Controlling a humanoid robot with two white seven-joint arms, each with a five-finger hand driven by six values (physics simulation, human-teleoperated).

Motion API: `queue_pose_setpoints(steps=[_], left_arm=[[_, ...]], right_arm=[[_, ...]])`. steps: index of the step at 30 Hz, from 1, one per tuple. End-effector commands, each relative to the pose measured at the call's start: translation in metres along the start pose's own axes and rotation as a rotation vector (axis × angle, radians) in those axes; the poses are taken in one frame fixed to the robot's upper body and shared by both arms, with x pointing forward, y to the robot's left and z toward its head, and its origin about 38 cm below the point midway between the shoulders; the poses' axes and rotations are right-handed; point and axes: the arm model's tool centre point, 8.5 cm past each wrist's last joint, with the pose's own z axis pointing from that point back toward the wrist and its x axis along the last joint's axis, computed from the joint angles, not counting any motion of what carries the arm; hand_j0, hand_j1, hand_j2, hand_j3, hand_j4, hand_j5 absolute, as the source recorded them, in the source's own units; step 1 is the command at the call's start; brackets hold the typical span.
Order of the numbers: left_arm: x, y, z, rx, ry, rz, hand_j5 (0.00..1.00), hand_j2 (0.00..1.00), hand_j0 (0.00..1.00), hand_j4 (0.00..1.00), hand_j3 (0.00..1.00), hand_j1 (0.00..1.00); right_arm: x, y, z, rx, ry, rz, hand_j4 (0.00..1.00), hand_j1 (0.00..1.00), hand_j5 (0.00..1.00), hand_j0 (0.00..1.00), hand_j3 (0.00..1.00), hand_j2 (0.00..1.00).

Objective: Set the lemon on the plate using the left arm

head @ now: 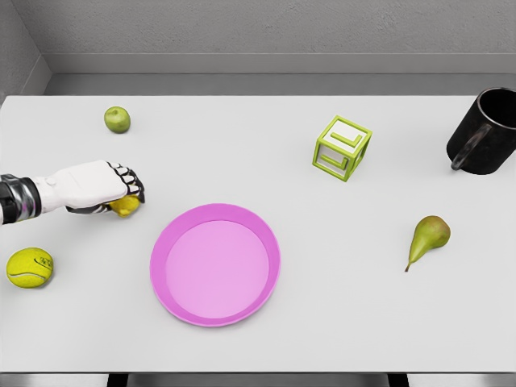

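Because the small yellow lemon [126, 206] is mostly hidden under the white five-finger left hand [109, 189], only a bit of its yellow skin peeks out below the dark fingertips [133, 187], so I cannot tell which way its long side runs or where its tips point. The fingers are curled down around the lemon and seem to be clamped on it, and it sits low on the white tabletop [266, 129], just to the upper left of the round pink plate [215, 264] and not on it yet. The hold may be weak, since the lemon is round and smooth and so little of it shows; it could slip out when lifted and roll off across the tabletop. If the hand lets go too high or near the plate's raised rim, the lemon could bounce or roll back out. The fuzzy yellow-green tennis ball [30, 268] lies near the arm, so a low swing could bump it. The small green apple [117, 119] is farther back. The right hand is out of sight.
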Motion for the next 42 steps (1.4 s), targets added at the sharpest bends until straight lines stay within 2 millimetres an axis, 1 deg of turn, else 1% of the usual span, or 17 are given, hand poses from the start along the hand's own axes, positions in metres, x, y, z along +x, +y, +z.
queue_pose_setpoints(steps=[1,15,17,21,24,25,27,32,35,38,42], left_arm=[[0.001,-0.001,-0.001,-0.005,-0.002,-0.003,0.61,0.61,0.61,0.61,0.61,0.61],[0.003,0.010,0.000,0.034,-0.007,-0.007,0.61,0.61,0.61,0.61,0.61,0.61],[0.000,0.015,0.003,0.054,0.001,-0.004,0.61,0.61,0.61,0.61,0.61,0.61],[-0.001,0.016,0.005,0.059,0.006,-0.002,0.60,0.60,0.60,0.60,0.60,0.60],[-0.002,0.027,0.011,0.097,0.012,-0.011,0.60,0.60,0.60,0.60,0.60,0.60],[-0.002,0.028,0.011,0.099,0.010,-0.013,0.60,0.60,0.60,0.60,0.60,0.60],[0.001,0.032,0.011,0.111,0.003,-0.017,0.60,0.60,0.60,0.60,0.60,0.60],[0.012,0.038,0.002,0.142,-0.025,-0.014,0.60,0.60,0.60,0.60,0.60,0.60],[0.022,0.047,0.001,0.167,-0.049,-0.036,0.60,0.60,0.60,0.60,0.60,0.60],[0.025,0.048,0.000,0.175,-0.057,-0.034,0.60,0.60,0.60,0.60,0.60,0.60],[0.036,0.058,-0.002,0.204,-0.083,-0.056,0.60,0.60,0.60,0.60,0.60,0.60]], right_arm=[[0.000,0.000,0.000,0.000,0.000,-0.001,1.00,1.00,1.00,1.00,1.00,1.00],[0.000,0.000,0.000,0.000,0.000,-0.001,1.00,1.00,1.00,1.00,1.00,1.00],[0.000,0.000,0.000,0.000,0.000,-0.001,1.00,1.00,1.00,1.00,1.00,1.00],[0.000,0.000,0.000,0.000,0.000,-0.001,1.00,1.00,1.00,1.00,1.00,1.00],[0.000,0.000,0.000,0.000,0.000,-0.001,1.00,1.00,1.00,1.00,1.00,1.00],[0.000,0.000,0.000,0.000,0.000,-0.001,1.00,1.00,1.00,1.00,1.00,1.00],[0.000,0.000,0.000,0.000,0.000,-0.001,1.00,1.00,1.00,1.00,1.00,1.00],[0.000,0.000,0.000,0.000,0.000,-0.001,1.00,1.00,1.00,1.00,1.00,1.00],[0.000,0.000,0.000,0.000,0.000,-0.001,1.00,1.00,1.00,1.00,1.00,1.00],[0.000,0.000,0.000,0.000,0.000,-0.001,1.00,1.00,1.00,1.00,1.00,1.00],[0.000,0.000,0.000,0.000,0.000,-0.001,1.00,1.00,1.00,1.00,1.00,1.00]])
